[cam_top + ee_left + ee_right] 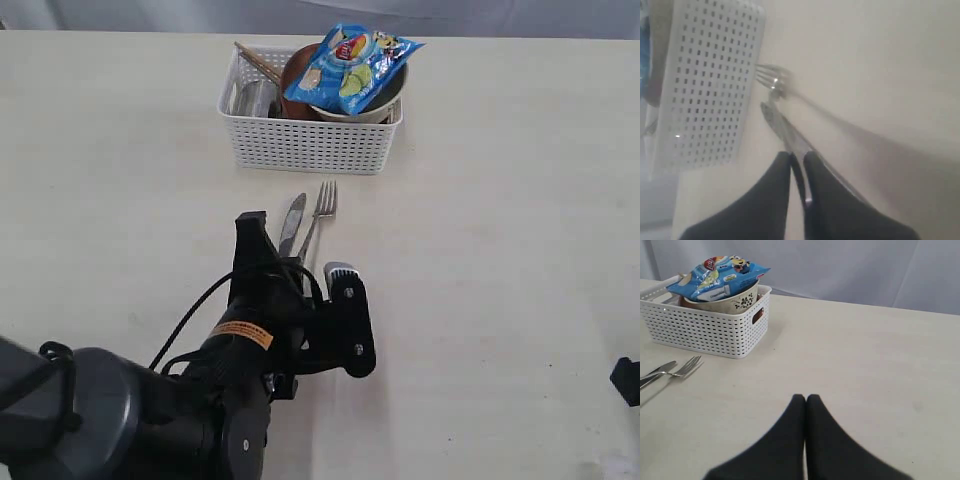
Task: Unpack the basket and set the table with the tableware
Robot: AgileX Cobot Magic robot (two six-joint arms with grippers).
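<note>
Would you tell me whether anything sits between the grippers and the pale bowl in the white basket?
Yes: a blue crinkly chip bag lies across the mouth of the pale round bowl inside the white perforated plastic basket, covering it from above; it likely needs lifting off first.

Handles of knife (291,224) and fork (323,208) behind the left arm (250,340); bowl (386,106) half under chip bag (352,65).

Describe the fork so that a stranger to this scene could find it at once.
Find the white lattice basket on the pale table. Just off its long side lie two steel utensils. The fork is the one with tines pointing at the basket, beside the smooth-bladed knife.
</note>
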